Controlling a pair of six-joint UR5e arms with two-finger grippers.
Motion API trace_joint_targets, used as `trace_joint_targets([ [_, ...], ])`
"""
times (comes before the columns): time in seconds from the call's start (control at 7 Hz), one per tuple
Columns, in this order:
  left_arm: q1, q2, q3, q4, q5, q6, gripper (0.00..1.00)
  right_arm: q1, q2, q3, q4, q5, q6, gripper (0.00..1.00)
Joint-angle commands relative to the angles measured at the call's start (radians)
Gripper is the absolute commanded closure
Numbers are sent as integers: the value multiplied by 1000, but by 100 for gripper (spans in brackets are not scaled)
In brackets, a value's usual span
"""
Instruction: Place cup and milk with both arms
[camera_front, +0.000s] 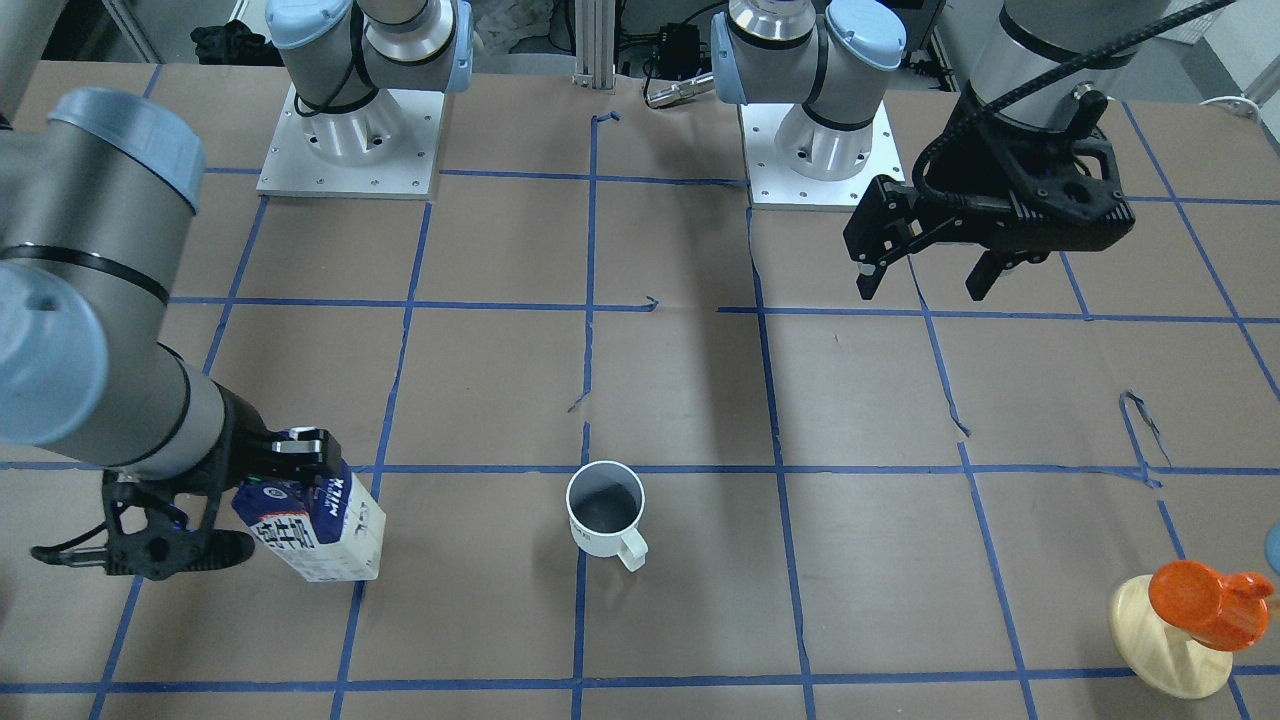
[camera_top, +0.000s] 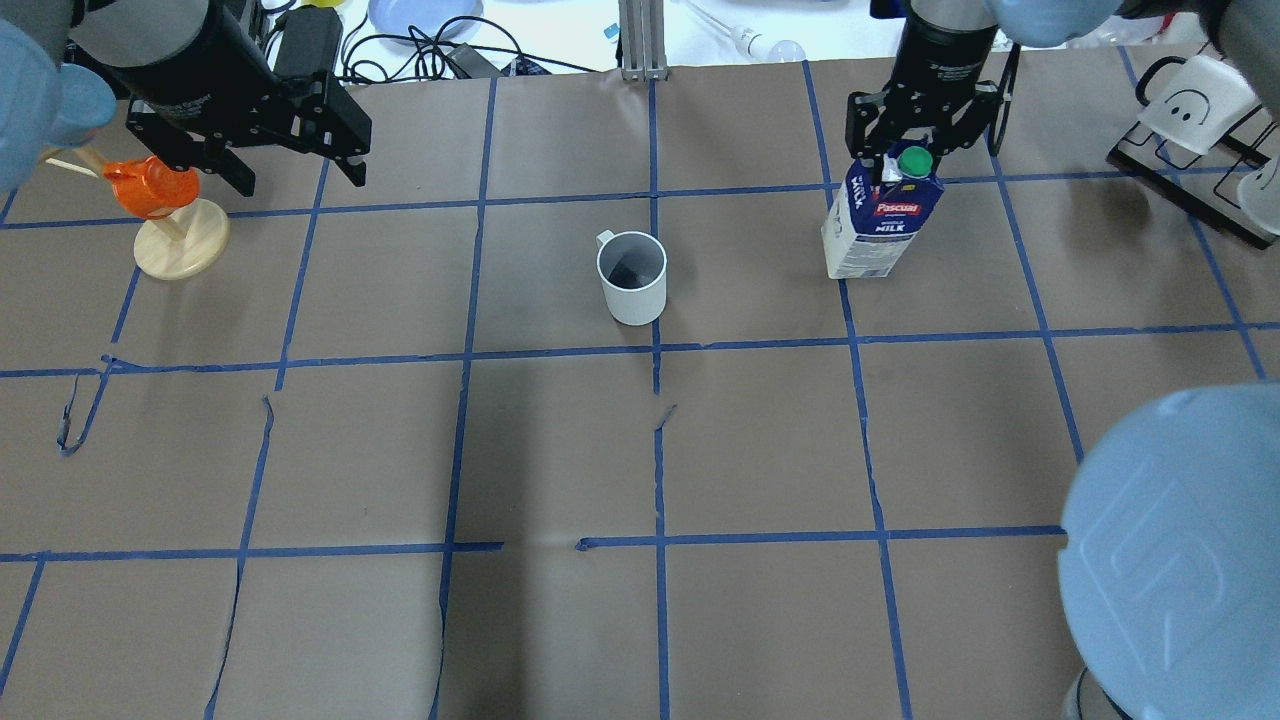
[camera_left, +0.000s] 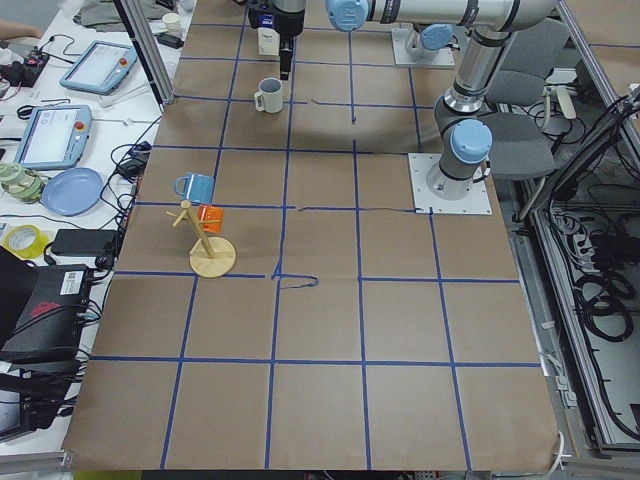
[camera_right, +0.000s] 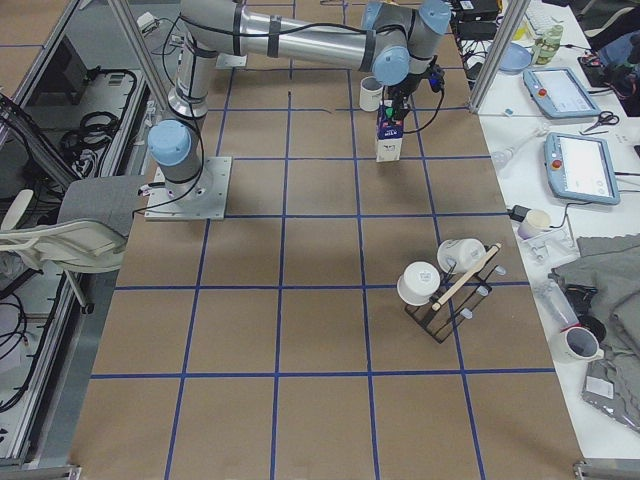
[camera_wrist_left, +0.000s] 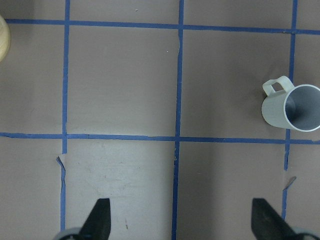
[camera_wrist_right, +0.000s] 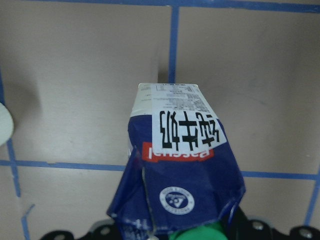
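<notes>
The white cup (camera_front: 604, 510) with a dark grey inside stands upright mid-table, its handle toward the far side; it also shows in the overhead view (camera_top: 632, 275) and at the right edge of the left wrist view (camera_wrist_left: 292, 107). The milk (camera_front: 315, 530) is a blue and white carton with a green cap, tilted, its base at or just above the paper (camera_top: 880, 225) (camera_wrist_right: 180, 160). My right gripper (camera_top: 905, 160) is shut on the milk's top. My left gripper (camera_front: 922, 290) is open and empty, in the air well away from the cup (camera_top: 298, 175) (camera_wrist_left: 180, 210).
An orange cup on a pale wooden stand (camera_top: 165, 215) sits below and beside my left gripper. A black rack with white mugs (camera_top: 1200, 110) stands at the far right. Blue tape lines (camera_top: 655, 345) grid the brown paper. Cables and tablets lie beyond the far edge.
</notes>
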Motion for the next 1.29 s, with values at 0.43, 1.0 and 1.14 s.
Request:
trace_joint_targets([
  [0.43,0,-1,2,2,-6,10,0,236,80,-21,-56,28,322,40],
  [1.0,0,2,-7,0,-5,10,0,267,65,-20,-51,17,351,40],
  [1.14,0,5,-7,0,-2,10,0,267,62,-17,-49,17,351,40],
])
